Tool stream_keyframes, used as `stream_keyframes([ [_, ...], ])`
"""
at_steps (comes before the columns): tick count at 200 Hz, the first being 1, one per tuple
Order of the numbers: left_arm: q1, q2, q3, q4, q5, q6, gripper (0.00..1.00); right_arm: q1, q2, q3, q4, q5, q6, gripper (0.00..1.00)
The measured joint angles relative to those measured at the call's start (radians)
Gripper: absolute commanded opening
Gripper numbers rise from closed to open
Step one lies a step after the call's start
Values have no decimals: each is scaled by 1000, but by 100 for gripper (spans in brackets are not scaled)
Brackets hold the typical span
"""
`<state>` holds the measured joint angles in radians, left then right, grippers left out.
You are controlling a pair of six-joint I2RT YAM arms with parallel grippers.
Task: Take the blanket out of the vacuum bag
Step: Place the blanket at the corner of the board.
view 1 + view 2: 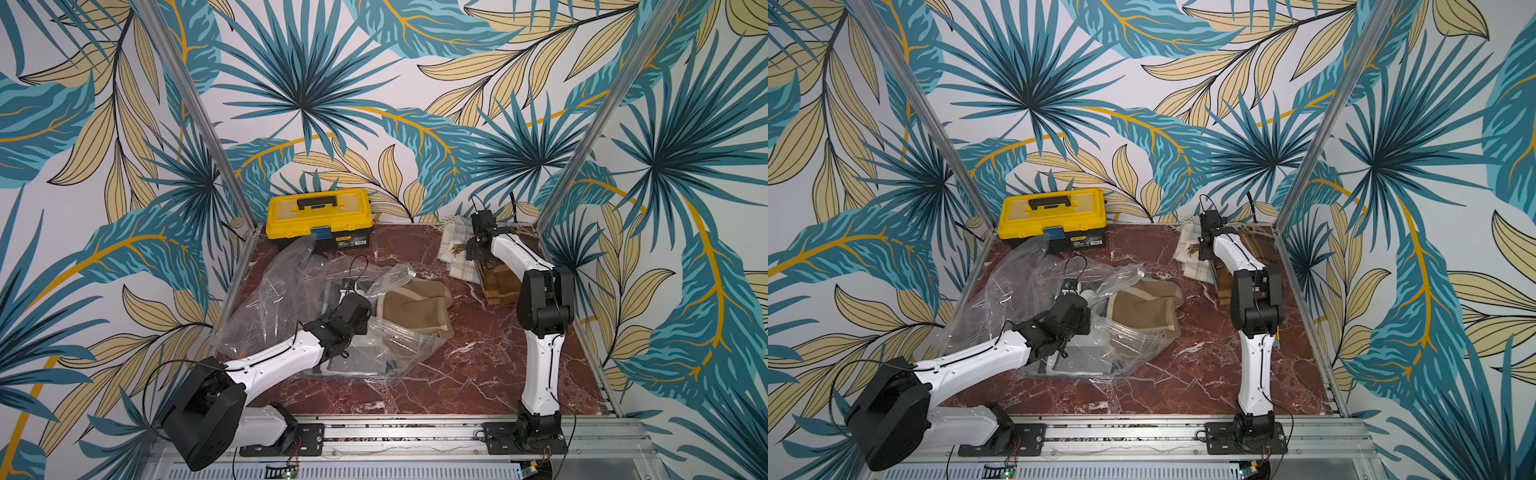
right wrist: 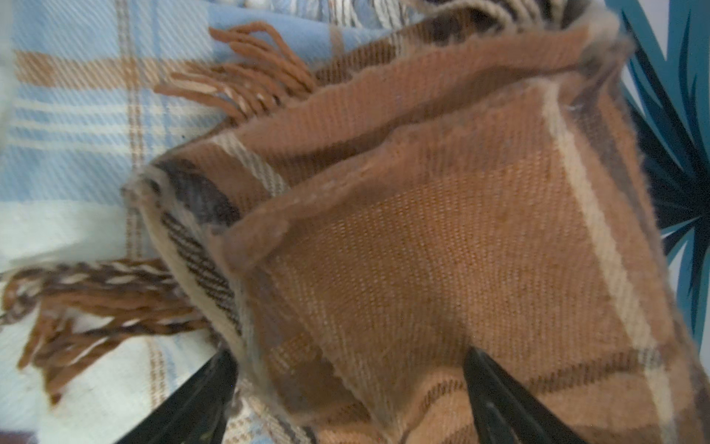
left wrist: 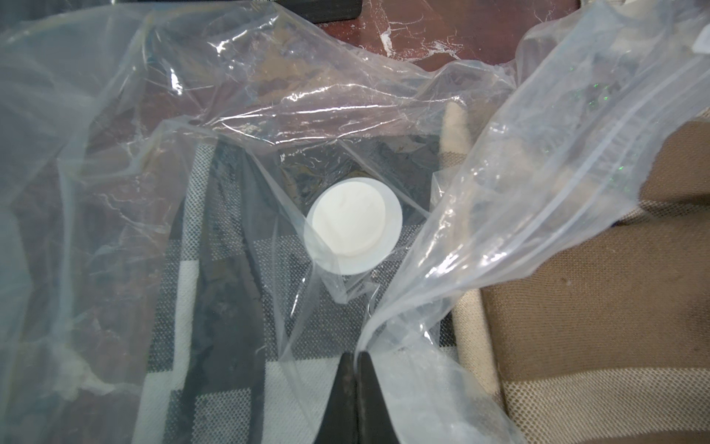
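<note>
Vacuum bag [image 1: 266, 299] lay crumpled on the left half of the red marble table [image 1: 478, 374], its mouth facing the middle. A tan blanket [image 1: 411, 307] stuck partly out of that mouth, its far end bare on the table. Deeper inside, a grey-and-white checked cloth [image 3: 269, 253] showed through the film under the round white valve [image 3: 353, 225]. The left gripper [image 3: 357, 369] was pinched tight on a fold of the bag's plastic. The yellow toolbox [image 1: 318, 216] at the back was closed, its contents unseen.

In the far right corner the right gripper [image 2: 347, 357] stood spread wide over a brown plaid blanket [image 2: 442, 230], which lay on a pale blue plaid one [image 2: 77, 115]. Whether its fingers touched the cloth could not be told. In the top views the left arm hid much of the bag's inside, and the right arm covered part of the brown blanket.
</note>
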<state>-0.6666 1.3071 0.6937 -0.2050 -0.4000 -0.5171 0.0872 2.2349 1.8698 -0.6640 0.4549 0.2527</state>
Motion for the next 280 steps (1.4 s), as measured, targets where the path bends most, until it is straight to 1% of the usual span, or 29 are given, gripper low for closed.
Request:
stream_keyframes([
  [40,0,0,0,0,0,0,0,-3,27,1,-30,-48,0,94],
  [48,0,0,0,0,0,0,0,-5,33,10,-44,-56,1,92],
  [53,0,0,0,0,0,0,0,-6,40,21,-55,-61,1,89],
  [82,0,0,0,0,0,0,0,-17,83,87,-94,-90,-1,60],
  [99,0,0,0,0,0,0,0,-20,88,87,-101,-101,3,48],
  [123,0,0,0,0,0,0,0,-23,88,87,-101,-113,-3,27],
  [143,0,0,0,0,0,0,0,-25,88,86,-102,-124,2,20],
  [157,0,0,0,0,0,0,0,-27,88,83,-100,-132,2,8],
  [169,0,0,0,1,0,0,0,-29,86,73,-93,-141,5,0],
  [209,0,13,0,6,3,-1,0,-35,46,35,-74,-178,17,0],
  [218,0,18,0,6,4,-1,0,-35,33,26,-72,-188,17,7],
  [242,0,24,0,7,5,-5,0,-35,0,12,-74,-217,21,13],
  [249,0,25,0,8,5,-6,0,-35,-10,7,-74,-224,23,13],
  [258,0,27,0,8,5,-7,0,-35,-23,2,-74,-233,24,9],
  [267,0,29,0,8,6,-8,0,-35,-29,0,-74,-238,26,8],
  [280,0,30,0,8,8,-8,0,-35,-32,0,-72,-245,27,0],
])
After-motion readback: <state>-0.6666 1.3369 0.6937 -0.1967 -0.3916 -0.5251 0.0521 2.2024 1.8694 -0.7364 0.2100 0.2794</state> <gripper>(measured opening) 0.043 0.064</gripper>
